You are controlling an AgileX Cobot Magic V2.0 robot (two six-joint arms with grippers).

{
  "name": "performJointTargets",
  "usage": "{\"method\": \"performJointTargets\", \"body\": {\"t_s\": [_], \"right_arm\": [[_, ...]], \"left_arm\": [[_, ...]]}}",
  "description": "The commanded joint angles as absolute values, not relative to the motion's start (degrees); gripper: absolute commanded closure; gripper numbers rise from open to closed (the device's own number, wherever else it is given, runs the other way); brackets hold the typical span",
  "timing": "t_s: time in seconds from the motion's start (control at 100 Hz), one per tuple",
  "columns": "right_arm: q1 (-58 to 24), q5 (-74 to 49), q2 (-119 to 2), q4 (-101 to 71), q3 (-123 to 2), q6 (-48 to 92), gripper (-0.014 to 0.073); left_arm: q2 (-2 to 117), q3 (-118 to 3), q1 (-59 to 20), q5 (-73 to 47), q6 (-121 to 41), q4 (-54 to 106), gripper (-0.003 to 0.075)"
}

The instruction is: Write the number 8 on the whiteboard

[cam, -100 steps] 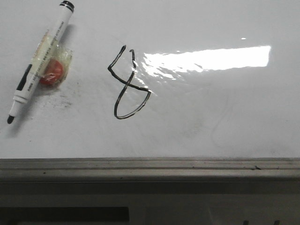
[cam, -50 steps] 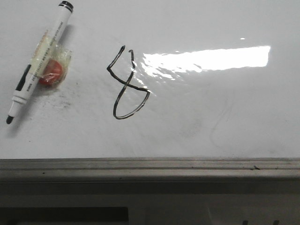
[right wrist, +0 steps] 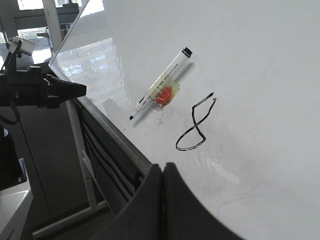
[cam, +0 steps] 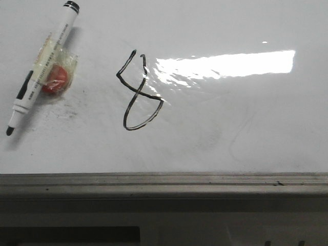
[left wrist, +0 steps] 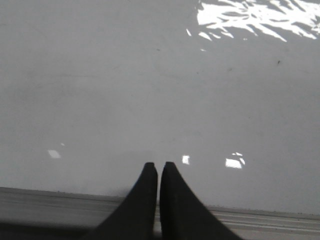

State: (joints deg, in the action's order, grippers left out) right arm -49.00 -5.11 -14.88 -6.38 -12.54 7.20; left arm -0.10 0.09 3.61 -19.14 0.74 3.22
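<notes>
number 8 (cam: 137,93) is sitting drawn, slanted, mid-left on whiteboard (cam: 246,138) | left end effector (left wrist: 158,167) and right end effector (right wrist: 162,170) are both pinched closed, empty, pulled back at the near edge | right one is facing it

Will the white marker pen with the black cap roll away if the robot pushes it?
Probably not far. The white marker pen has a round barrel, so alone it might roll, but a red lump under clear tape sticks out from its side and should stop it. It looks stiff and light. The glossy whiteboard may let it slide.
</notes>
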Motion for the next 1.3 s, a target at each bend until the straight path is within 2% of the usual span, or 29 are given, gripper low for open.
{"method": "performJointTargets", "body": {"t_s": [0.0,0.93,1.04,1.19,1.29], "right_arm": [[-48.76,-0.76,-15.34,-5.87,-13.89,7.48,0.0658],[-48.15,0.00,-15.34,-5.39,-13.79,7.48,0.0658],[-43.07,4.75,-15.74,-5.28,-12.19,7.48,0.0658],[-32.01,19.84,-18.07,-4.64,-7.36,7.20,0.0658],[-23.75,27.91,-19.41,5.12,-4.63,0.00,0.0658]], "left_arm": [[-1.86,1.96,3.27,-16.68,0.73,3.94,0.0741],[-1.86,1.85,3.27,-16.68,0.73,3.94,0.0741],[-1.86,1.85,3.27,-16.68,0.73,3.94,0.0741],[-1.86,1.85,3.27,-16.68,0.73,3.94,0.0741],[-1.86,1.85,3.27,-16.68,0.73,3.94,0.0741]]}}
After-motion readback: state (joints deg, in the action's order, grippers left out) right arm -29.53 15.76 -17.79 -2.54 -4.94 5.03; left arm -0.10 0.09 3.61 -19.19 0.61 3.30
